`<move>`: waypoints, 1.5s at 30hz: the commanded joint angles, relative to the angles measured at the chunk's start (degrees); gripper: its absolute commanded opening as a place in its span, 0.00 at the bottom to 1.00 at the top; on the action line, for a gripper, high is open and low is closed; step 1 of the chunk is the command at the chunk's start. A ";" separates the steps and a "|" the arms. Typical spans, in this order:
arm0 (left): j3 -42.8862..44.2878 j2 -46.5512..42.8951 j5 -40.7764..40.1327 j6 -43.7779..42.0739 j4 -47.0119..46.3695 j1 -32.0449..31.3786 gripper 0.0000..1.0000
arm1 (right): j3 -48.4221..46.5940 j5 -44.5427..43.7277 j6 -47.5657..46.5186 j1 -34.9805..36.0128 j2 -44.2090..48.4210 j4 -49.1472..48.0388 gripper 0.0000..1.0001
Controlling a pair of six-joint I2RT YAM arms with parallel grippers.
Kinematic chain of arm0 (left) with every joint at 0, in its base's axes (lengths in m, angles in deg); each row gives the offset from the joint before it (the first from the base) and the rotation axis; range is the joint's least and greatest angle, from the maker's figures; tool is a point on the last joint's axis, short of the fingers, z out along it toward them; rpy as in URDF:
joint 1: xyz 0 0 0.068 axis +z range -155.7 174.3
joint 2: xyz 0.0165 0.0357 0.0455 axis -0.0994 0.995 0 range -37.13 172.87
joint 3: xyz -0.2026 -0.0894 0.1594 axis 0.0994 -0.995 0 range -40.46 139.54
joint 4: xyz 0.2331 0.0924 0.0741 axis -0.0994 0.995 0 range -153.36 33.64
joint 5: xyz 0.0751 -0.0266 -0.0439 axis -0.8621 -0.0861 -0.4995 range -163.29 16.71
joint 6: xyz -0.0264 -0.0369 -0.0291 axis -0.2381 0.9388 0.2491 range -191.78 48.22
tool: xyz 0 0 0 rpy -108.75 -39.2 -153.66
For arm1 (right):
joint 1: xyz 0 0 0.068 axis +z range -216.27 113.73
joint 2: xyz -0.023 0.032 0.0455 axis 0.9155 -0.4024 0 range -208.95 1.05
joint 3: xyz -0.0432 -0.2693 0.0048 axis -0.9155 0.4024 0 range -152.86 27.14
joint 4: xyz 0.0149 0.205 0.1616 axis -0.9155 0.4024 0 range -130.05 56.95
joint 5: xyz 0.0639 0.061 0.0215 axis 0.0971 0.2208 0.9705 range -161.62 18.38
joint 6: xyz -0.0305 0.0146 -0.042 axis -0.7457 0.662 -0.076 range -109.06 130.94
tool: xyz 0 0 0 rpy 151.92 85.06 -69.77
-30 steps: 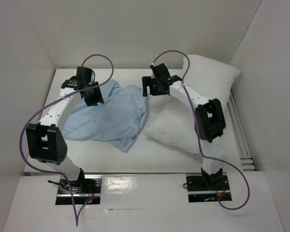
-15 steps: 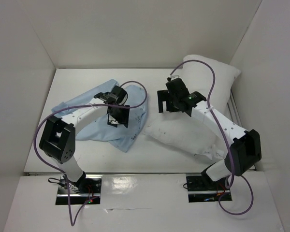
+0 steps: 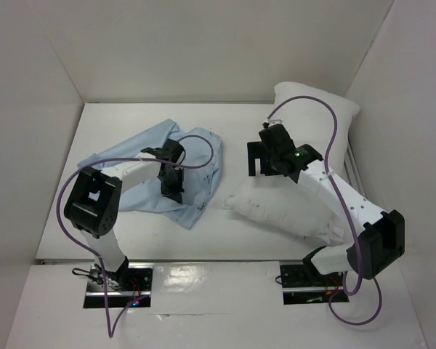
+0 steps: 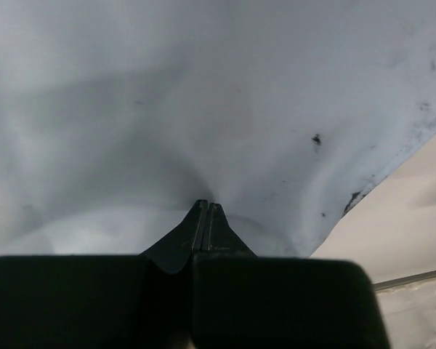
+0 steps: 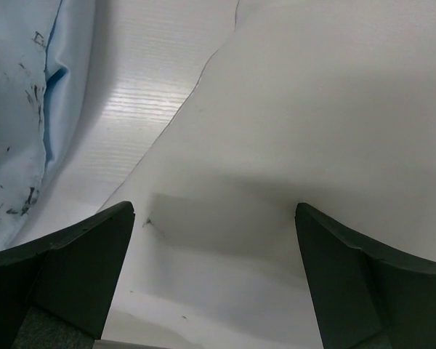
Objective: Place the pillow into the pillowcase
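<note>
The light blue pillowcase [image 3: 127,163] lies crumpled on the left half of the table. My left gripper [image 3: 173,192] is pressed down on its right part. In the left wrist view the jaws [image 4: 206,208] stand together at the tip, and the pillowcase [image 4: 203,94] puckers in folds that run into them. The plump white pillow [image 3: 309,120] lies slanted on the right. My right gripper [image 3: 256,164] hovers over its left side. In the right wrist view that gripper [image 5: 214,218] is wide open just above the pillow [image 5: 312,109], with nothing between the fingers. The pillowcase edge [image 5: 22,87] shows at the left.
White walls close in the table on the left, back and right. A strip of bare white table [image 3: 229,142] separates pillowcase and pillow. Metal rails [image 3: 361,200] run along the right wall beside the pillow.
My left gripper swung from the back left to the pillowcase's right part and closed there. My right arm pulled back over the pillow with its jaws wide.
</note>
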 commanded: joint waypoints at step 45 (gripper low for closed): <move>31.84 17.96 -4.97 2.57 2.15 -5.33 0.00 | 1.08 13.33 -0.68 -15.70 8.85 -5.30 0.99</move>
